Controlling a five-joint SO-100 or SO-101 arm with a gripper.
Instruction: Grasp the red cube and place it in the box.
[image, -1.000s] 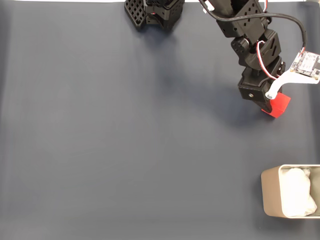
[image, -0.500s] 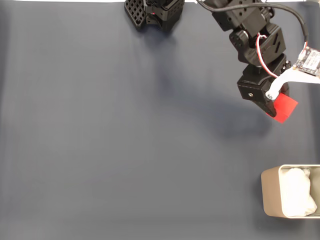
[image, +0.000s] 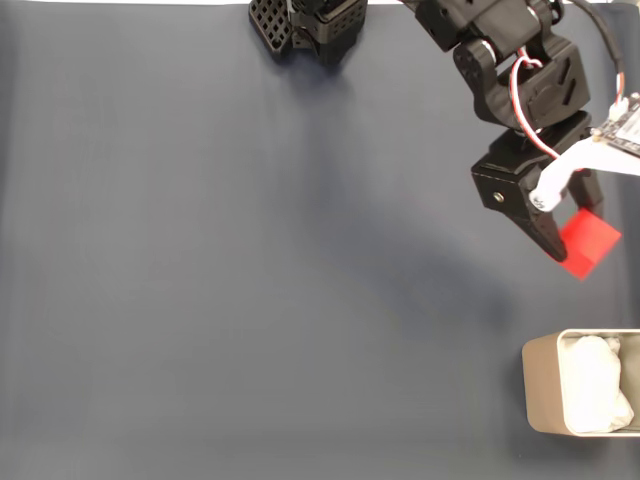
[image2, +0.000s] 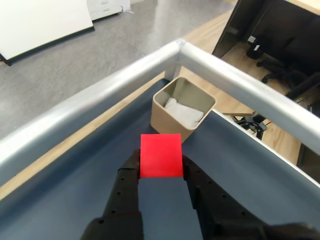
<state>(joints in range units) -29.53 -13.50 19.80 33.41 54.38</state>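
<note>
- Your claw (image2: 161, 167) is pinching the red cube (image2: 160, 155) right now: in the wrist view a black finger (image2: 129, 176) presses on each side of it, and the cube's flat red face looks straight at the camera.
- In the fixed view you see the same grip from above: the claw (image: 572, 243) sits at the right side of the picture, and the red cube (image: 589, 243) pokes out to the right of the black finger (image: 530, 213), with the white camera bracket running across above it.
- The cube looks lifted off the tabletop (image: 250, 260); how high it hangs, you cannot tell from these pictures.
- Red and white wires loop over the black arm (image: 515, 75), which reaches down from the top edge of the fixed view.
- The box (image: 541, 392) stands in the lower right corner of the fixed view, cut by the right edge, below the cube and apart from it, with a strip of dark tabletop between them.
- White padding (image: 595, 385) lies inside the box, and its mouth is open to the top.
- In the wrist view the box (image2: 167, 115) stands just past the cube, tucked into the corner where two silver rails (image2: 235, 80) meet.
- Beyond the rails you see grey floor (image2: 75, 60).
</note>
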